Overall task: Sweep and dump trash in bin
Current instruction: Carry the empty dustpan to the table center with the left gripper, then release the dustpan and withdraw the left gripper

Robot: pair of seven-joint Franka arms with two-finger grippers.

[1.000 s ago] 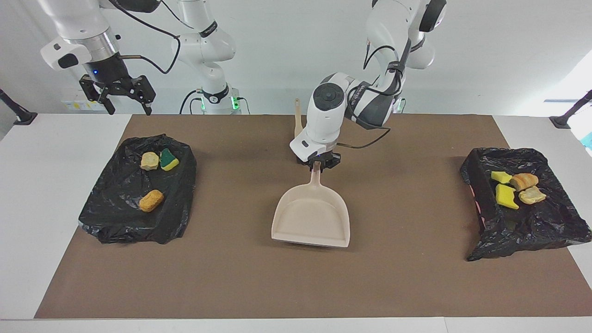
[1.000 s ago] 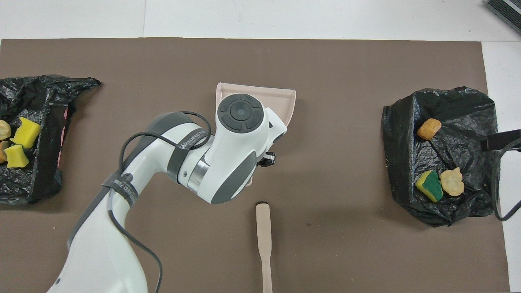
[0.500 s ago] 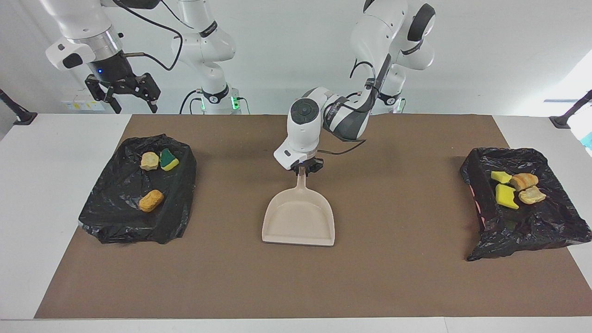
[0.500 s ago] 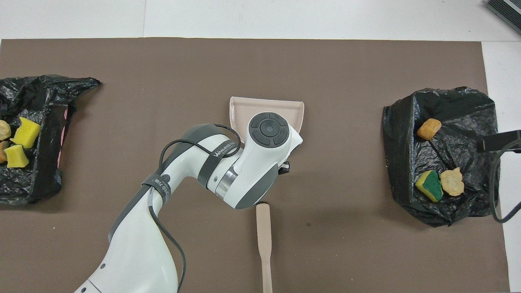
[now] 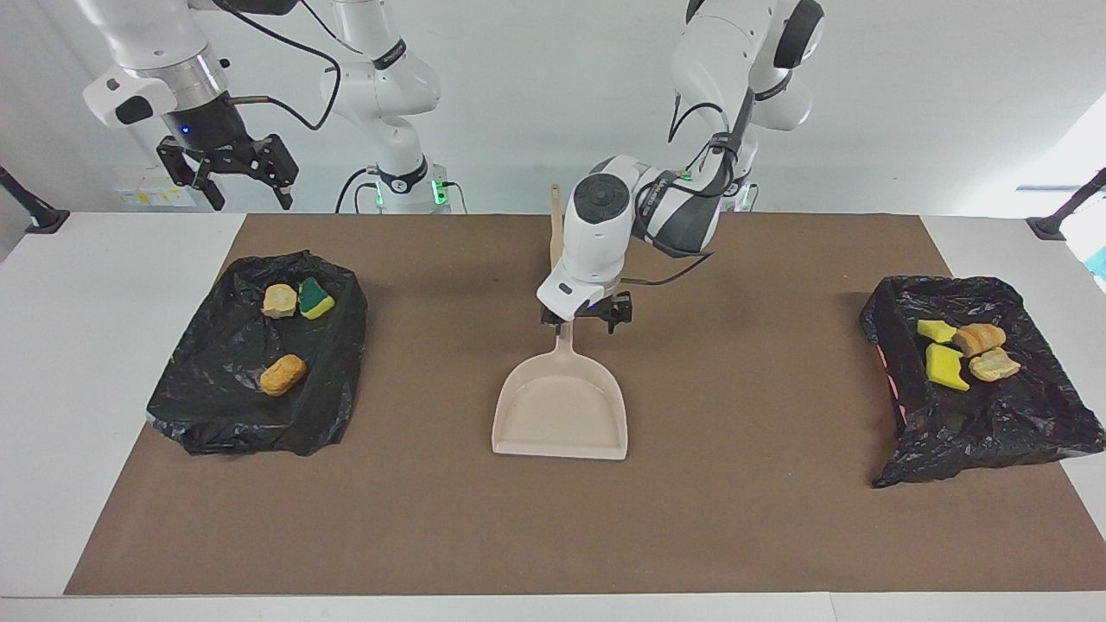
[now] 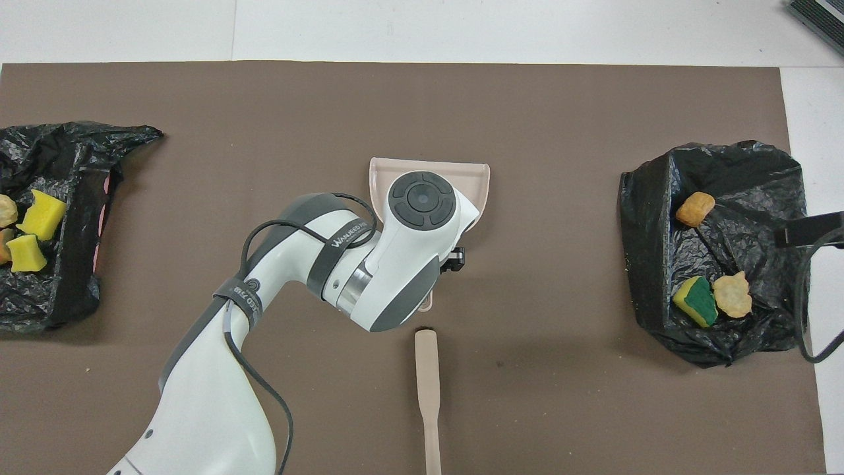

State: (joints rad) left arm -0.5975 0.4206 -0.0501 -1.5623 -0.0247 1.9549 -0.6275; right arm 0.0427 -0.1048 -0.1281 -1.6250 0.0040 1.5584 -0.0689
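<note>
- Already, all seven bits of trash are seen in the two black-lined bins: three in the bin [image 5: 259, 363] at the right arm's end, four in the bin [image 5: 985, 380] at the left arm's end.
- No trash is seen on the brown mat [image 5: 734, 484], so the task is judged all but done.
- The beige dustpan [image 5: 560, 413] lies flat at mid-table, the brush [image 6: 427, 389] nearer the robots.
- The left gripper [image 5: 587, 315] is spread wide over the dustpan's handle, gripping nothing.
- The right gripper [image 5: 232, 173] waits aloft, jaws apart, empty.

Beige dustpan [image 5: 560, 410], black bags [image 5: 251, 354], brown mat [image 5: 743, 484].
</note>
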